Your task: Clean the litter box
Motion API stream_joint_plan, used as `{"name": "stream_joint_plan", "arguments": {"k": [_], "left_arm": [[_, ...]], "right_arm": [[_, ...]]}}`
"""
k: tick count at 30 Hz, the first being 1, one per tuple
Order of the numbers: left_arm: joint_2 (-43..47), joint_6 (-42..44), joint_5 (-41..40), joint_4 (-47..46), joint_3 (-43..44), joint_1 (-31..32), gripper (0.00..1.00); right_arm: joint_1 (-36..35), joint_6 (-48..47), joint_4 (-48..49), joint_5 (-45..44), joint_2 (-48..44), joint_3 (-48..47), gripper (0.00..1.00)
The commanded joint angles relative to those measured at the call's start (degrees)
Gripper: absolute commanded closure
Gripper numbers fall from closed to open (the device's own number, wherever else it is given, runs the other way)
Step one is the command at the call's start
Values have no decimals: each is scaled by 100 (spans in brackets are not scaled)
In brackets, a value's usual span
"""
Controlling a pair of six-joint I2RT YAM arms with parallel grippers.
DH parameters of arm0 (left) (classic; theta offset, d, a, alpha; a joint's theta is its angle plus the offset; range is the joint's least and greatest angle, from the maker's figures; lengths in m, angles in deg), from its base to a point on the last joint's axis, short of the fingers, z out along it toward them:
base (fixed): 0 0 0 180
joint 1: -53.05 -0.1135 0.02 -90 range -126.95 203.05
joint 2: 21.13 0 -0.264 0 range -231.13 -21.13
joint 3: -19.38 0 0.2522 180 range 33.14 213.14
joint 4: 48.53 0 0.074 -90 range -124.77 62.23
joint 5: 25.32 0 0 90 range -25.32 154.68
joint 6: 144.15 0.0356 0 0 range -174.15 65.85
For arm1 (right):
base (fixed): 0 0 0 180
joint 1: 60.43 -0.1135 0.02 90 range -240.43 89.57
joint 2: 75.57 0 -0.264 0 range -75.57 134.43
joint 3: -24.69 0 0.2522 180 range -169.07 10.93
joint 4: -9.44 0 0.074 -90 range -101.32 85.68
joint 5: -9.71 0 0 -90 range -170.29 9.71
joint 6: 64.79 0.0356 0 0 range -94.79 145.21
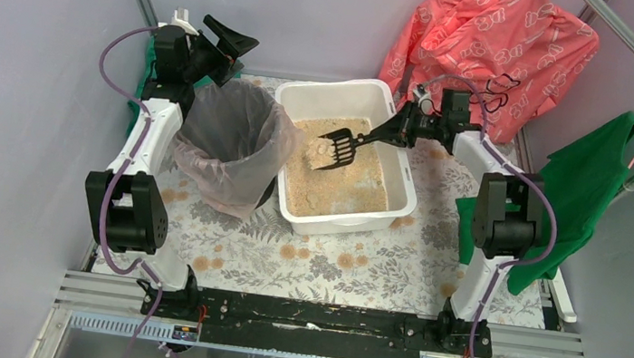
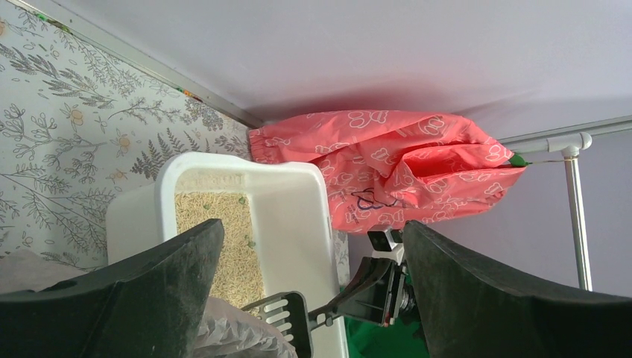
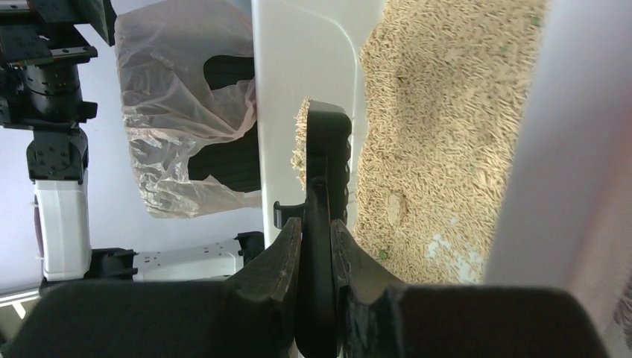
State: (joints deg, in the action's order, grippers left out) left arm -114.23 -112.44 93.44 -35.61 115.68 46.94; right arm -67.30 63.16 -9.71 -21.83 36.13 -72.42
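Observation:
The litter box [image 1: 406,193] is a white tub of tan granules [image 1: 344,187] in the middle of the table. My right gripper [image 1: 400,129] is shut on the handle of a black slotted scoop [image 1: 341,147]. The scoop holds a heap of granules over the box's left half, near the bin. In the right wrist view the fingers [image 3: 285,250] clamp the scoop [image 3: 328,142] edge-on beside the box wall [image 3: 298,60]. My left gripper [image 1: 225,40] stands open and empty behind the bin, raised off the table. Its view looks past its gripper [image 2: 311,227] to the box [image 2: 223,160] and scoop [image 2: 294,321].
A round black bin lined with a clear bag [image 1: 227,136] stands touching the box's left side. A pink garment [image 1: 494,46] hangs at the back right, and a green cloth [image 1: 585,194] hangs on the right rail. A floral cover [image 1: 330,263] lies on the table.

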Motion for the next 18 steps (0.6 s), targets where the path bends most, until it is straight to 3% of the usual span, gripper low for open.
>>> {"name": "stream_joint_plan", "arguments": {"k": [1,7,13,15,18], "left_arm": [[30,115,37,-66,72,-14,1],[-7,-9,54,-195,39,9,1],[93,105,-9,-73,47,15,1],[100,74,-16,-114,-38,14,1],[57,-51,45,-244,-49,23,1]], "right_arm": [[496,142,350,201,-471,133,100],[-42,361,716,308,-294,35,100],[338,527,1030,242,-438,328,100],[82,792,1326,341,-323,294,100],[-261,617,1033,437,-170,15,100]]}}
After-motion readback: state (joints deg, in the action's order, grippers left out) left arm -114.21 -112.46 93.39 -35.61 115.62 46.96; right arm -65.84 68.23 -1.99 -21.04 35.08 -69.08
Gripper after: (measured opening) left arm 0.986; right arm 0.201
